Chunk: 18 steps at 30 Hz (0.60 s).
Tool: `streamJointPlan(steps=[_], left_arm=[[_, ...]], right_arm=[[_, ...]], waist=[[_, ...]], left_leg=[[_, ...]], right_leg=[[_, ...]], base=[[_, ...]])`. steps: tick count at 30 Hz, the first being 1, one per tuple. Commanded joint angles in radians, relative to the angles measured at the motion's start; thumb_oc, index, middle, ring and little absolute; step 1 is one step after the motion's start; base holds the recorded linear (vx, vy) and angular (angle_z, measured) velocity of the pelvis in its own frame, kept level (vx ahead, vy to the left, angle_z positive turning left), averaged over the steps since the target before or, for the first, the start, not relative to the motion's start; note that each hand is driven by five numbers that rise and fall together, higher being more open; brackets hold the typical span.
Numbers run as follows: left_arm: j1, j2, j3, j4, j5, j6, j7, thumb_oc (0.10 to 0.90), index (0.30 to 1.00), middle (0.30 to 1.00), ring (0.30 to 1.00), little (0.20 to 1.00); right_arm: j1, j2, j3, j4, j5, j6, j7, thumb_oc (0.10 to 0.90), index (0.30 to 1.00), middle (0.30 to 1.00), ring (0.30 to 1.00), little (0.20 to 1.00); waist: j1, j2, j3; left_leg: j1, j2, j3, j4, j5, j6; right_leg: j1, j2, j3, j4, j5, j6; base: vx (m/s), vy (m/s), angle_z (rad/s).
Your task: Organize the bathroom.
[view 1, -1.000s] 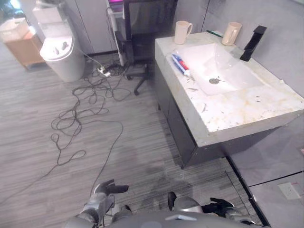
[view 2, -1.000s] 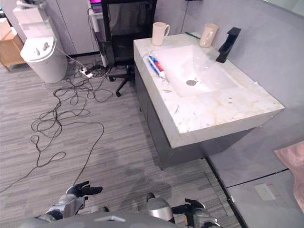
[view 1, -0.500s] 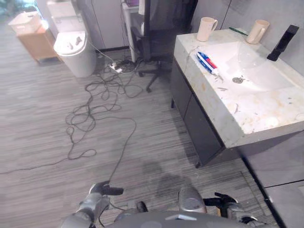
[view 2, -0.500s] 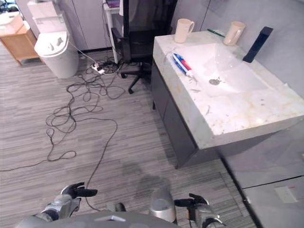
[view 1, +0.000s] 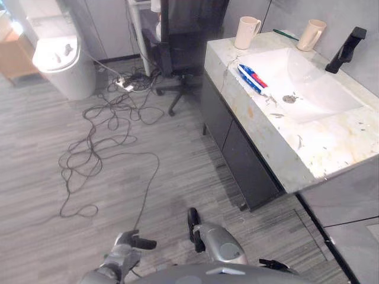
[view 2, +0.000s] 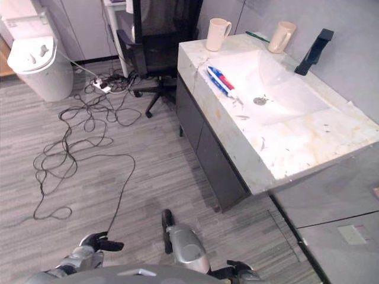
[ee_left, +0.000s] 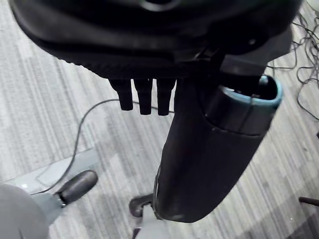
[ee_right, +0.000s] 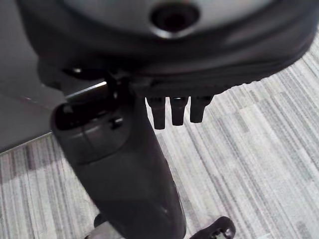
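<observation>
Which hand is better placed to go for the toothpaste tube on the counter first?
Probably the right hand: the toothpaste tube and sink counter lie toward the robot's right. Both hands hang low, far from it.

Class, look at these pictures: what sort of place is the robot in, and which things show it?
Most likely a mock-up bathroom set in an office or lab. A stone washbasin with a black tap, two mugs and a toothpaste tube suggests a bathroom; the office chair and loose cables on the floor suggest a workspace.
</observation>
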State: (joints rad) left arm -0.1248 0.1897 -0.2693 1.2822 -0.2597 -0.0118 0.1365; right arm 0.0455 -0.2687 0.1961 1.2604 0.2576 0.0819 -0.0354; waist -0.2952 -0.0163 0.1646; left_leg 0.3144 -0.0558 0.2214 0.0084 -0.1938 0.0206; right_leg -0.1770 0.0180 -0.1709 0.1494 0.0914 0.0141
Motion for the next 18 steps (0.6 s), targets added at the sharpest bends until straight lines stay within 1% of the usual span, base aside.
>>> streamJointPlan(steps=[1, 2, 3, 4, 5, 6, 7, 8, 9, 10, 12, 13, 14, 15, 18], left_arm=[[-0.083, 0.055, -0.008, -0.057, 0.059, -0.035, -0.007, 0.8, 0.9, 0.9, 0.9, 0.9], [-0.085, 0.055, -0.011, -0.057, 0.054, -0.04, -0.008, 0.8, 0.9, 0.9, 0.9, 0.9], [-0.087, 0.054, -0.016, -0.064, 0.022, -0.044, -0.009, 0.8, 0.9, 0.9, 0.9, 0.9], [-0.091, 0.051, -0.019, -0.07, -0.006, -0.039, -0.009, 0.8, 0.9, 0.9, 0.9, 0.9], [-0.092, 0.05, -0.02, -0.07, -0.008, -0.039, -0.009, 0.8, 0.9, 0.9, 0.9, 0.9], [-0.093, 0.043, -0.019, -0.078, -0.005, -0.033, 0.002, 0.8, 0.9, 0.9, 0.9, 0.9], [-0.085, 0.042, -0.014, -0.083, -0.01, -0.041, 0.01, 0.8, 0.9, 0.9, 0.9, 0.9], [-0.085, 0.042, -0.014, -0.083, -0.01, -0.041, 0.01, 0.8, 0.9, 0.9, 0.9, 0.9], [-0.079, 0.044, -0.01, -0.085, -0.015, -0.046, 0.014, 0.8, 0.9, 0.9, 0.9, 0.9], [-0.071, 0.049, -0.002, -0.092, -0.037, -0.047, 0.022, 0.8, 0.9, 0.9, 0.9, 0.9], [-0.062, 0.058, 0.013, -0.091, -0.051, -0.053, 0.024, 0.8, 0.9, 0.9, 0.9, 0.9], [-0.047, 0.064, 0.015, -0.092, -0.061, -0.066, 0.034, 0.8, 0.9, 0.9, 0.9, 0.9], [-0.037, 0.068, 0.016, -0.091, -0.072, -0.077, 0.037, 0.8, 0.9, 0.9, 0.9, 0.9], [-0.023, 0.07, 0.023, -0.088, -0.082, -0.088, 0.038, 0.8, 0.9, 0.9, 0.9, 0.9], [-0.003, 0.075, 0.042, -0.078, -0.074, -0.101, 0.031, 0.8, 0.9, 0.9, 0.9, 0.9]], right_arm=[[-0.053, -0.067, 0.017, -0.008, 0.07, -0.018, -0.017, 0.8, 0.9, 0.9, 0.9, 0.9], [-0.053, -0.068, 0.015, -0.009, 0.065, -0.018, -0.016, 0.8, 0.9, 0.9, 0.9, 0.9], [-0.051, -0.071, 0.019, -0.017, 0.06, -0.017, -0.021, 0.8, 0.9, 0.9, 0.9, 0.9], [-0.052, -0.074, 0.025, -0.024, 0.081, -0.017, -0.029, 0.8, 0.9, 0.9, 0.9, 0.9], [-0.052, -0.074, 0.025, -0.025, 0.084, -0.018, -0.03, 0.8, 0.9, 0.9, 0.9, 0.9], [-0.061, -0.079, 0.023, -0.031, 0.104, -0.023, -0.03, 0.8, 0.9, 0.9, 0.9, 0.9], [-0.078, -0.077, 0.025, -0.028, 0.082, -0.026, -0.023, 0.8, 0.9, 0.9, 0.9, 0.9], [-0.078, -0.077, 0.025, -0.028, 0.082, -0.026, -0.023, 0.8, 0.9, 0.9, 0.9, 0.9], [-0.085, -0.075, 0.03, -0.026, 0.079, -0.023, -0.023, 0.8, 0.9, 0.9, 0.9, 0.9], [-0.096, -0.065, 0.038, -0.019, 0.074, -0.021, -0.03, 0.8, 0.9, 0.9, 0.9, 0.9], [-0.108, -0.052, 0.05, -0.007, 0.069, -0.026, -0.036, 0.8, 0.9, 0.9, 0.9, 0.9], [-0.115, -0.044, 0.067, 0.001, 0.055, -0.034, -0.033, 0.8, 0.9, 0.9, 0.9, 0.9], [-0.12, -0.042, 0.073, 0.003, 0.044, -0.032, -0.03, 0.8, 0.9, 0.9, 0.9, 0.9], [-0.121, -0.041, 0.079, 0.005, 0.032, -0.028, -0.027, 0.8, 0.9, 0.9, 0.9, 0.9], [-0.117, -0.044, 0.08, 0.004, 0.029, -0.012, -0.025, 0.8, 0.9, 0.9, 0.9, 0.9]], waist=[[-0.016, 0.031, -0.003], [-0.017, 0.031, -0.003], [-0.014, 0.025, -0.004], [-0.006, 0.012, -0.007], [-0.005, 0.012, -0.007], [0.015, -0.011, -0.008], [0.037, -0.025, -0.002], [0.036, -0.027, -0.005], [0.047, -0.031, 0.0], [0.063, -0.037, 0.005], [0.078, -0.042, 0.003], [0.105, -0.031, 0.009], [0.118, -0.026, 0.006], [0.132, -0.025, 0.006], [0.148, -0.018, -0.004]], left_leg=[[-0.12, -0.07, -0.058, 0.363, 0.21, -0.107], [-0.129, -0.063, -0.053, 0.388, 0.231, -0.118], [-0.176, -0.051, -0.057, 0.502, 0.307, -0.154], [-0.237, -0.041, -0.048, 0.61, 0.336, -0.167], [-0.245, -0.038, -0.047, 0.623, 0.336, -0.168], [-0.353, -0.008, -0.019, 0.742, 0.297, -0.149], [-0.424, 0.044, -0.01, 0.751, 0.23, -0.098], [-0.426, 0.042, -0.01, 0.747, 0.233, -0.097], [-0.444, 0.062, -0.015, 0.728, 0.207, -0.075], [-0.454, 0.093, -0.025, 0.648, 0.186, -0.045], [-0.46, 0.109, -0.042, 0.536, 0.181, -0.018], [-0.459, 0.129, -0.117, 0.342, 0.21, -0.027], [-0.465, 0.144, -0.161, 0.232, 0.228, -0.035], [-0.461, 0.169, -0.198, 0.142, 0.237, -0.045], [-0.451, 0.223, -0.243, 0.034, 0.28, -0.073]], right_leg=[[0.008, 0.044, 0.022, -0.075, 0.017, 0.033], [0.017, 0.042, 0.024, -0.079, 0.016, 0.031], [0.053, 0.033, 0.036, -0.089, 0.003, 0.019], [0.084, 0.022, 0.048, -0.099, -0.008, 0.009], [0.086, 0.023, 0.049, -0.1, -0.009, 0.007], [0.122, 0.005, 0.066, -0.101, -0.03, -0.003], [0.149, 0.0, 0.092, -0.095, -0.049, -0.005], [0.146, -0.003, 0.093, -0.095, -0.049, -0.005], [0.159, -0.003, 0.105, -0.092, -0.058, -0.005], [0.17, -0.004, 0.123, -0.082, -0.075, -0.005], [0.172, -0.003, 0.154, -0.069, -0.097, -0.007], [0.192, 0.015, 0.198, -0.061, -0.123, 0.005], [0.201, 0.021, 0.225, -0.063, -0.134, 0.015], [0.22, 0.021, 0.249, -0.071, -0.144, 0.027], [0.244, 0.011, 0.271, -0.084, -0.157, 0.047]], base=[[0.33, -0.045, 0.12], [0.35, -0.06, -0.13], [0.3, -0.05, -0.3], [0.26, -0.044, -0.34], [0.3, -0.026, -0.5], [0.33, 0.034, -0.31], [0.32, 0.034, -0.53], [0.23, 0.066, -0.67], [0.19, 0.088, -1.11], [0.27, 0.138, -1.01], [0.33, 0.24, -1.19], [0.41, 0.36, -1.28], [0.45, 0.396, -1.03], [0.33, 0.25, -0.96], [0.35, 0.26, -1.19]])
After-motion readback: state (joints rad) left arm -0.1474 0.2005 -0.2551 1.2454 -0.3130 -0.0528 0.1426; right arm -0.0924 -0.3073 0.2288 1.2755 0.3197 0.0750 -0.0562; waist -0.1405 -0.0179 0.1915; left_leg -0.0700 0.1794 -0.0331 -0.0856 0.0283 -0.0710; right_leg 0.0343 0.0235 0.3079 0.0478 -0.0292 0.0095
